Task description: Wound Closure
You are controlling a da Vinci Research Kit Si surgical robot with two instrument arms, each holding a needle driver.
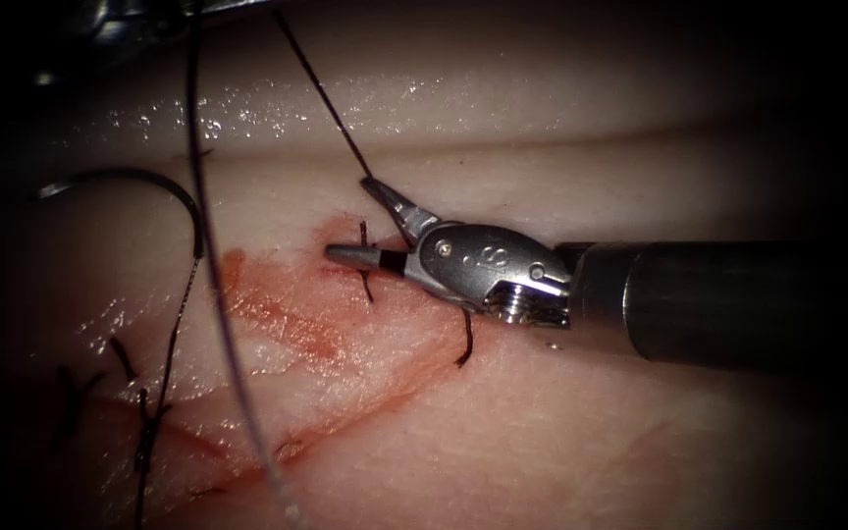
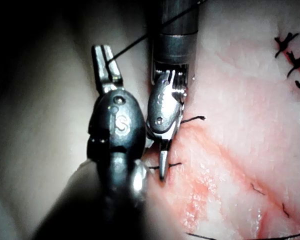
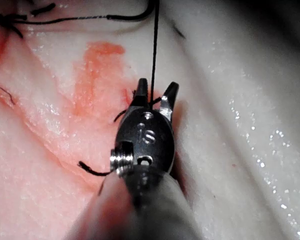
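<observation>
- Pale, wet tissue [image 1: 561, 442] lies under both tools, with a patch of red fluid [image 1: 287, 314] spread over its middle.
- Dark stitches [image 1: 144, 422] cross the cut towards the lower left in the endoscope view, and short cut ends of thread [image 1: 465, 344] stand up near the right tool.
- The needle [image 1: 164, 186] lies on the tissue at the left of that view, up and left of the red patch.
- It is a thin dark arc bowed upward, and its long axis runs roughly left to right.
- Its right end curves down to where its trailing strand joins; neither tool holds it.
- Whether its left end enters the tissue cannot be told.
- The right tool [image 1: 348, 218] comes in level from the right and points left, low over the upper edge of the red patch.
- Its jaws are spread wide and grip nothing.
- The thread [image 1: 321, 93] runs taut from the top edge down to the upper jaw's tip.
- In the right wrist view it passes between the two parted jaws.
- The left tool [image 2: 106, 62] has its jaws closed on that thread at the top left edge of the endoscope view.
</observation>
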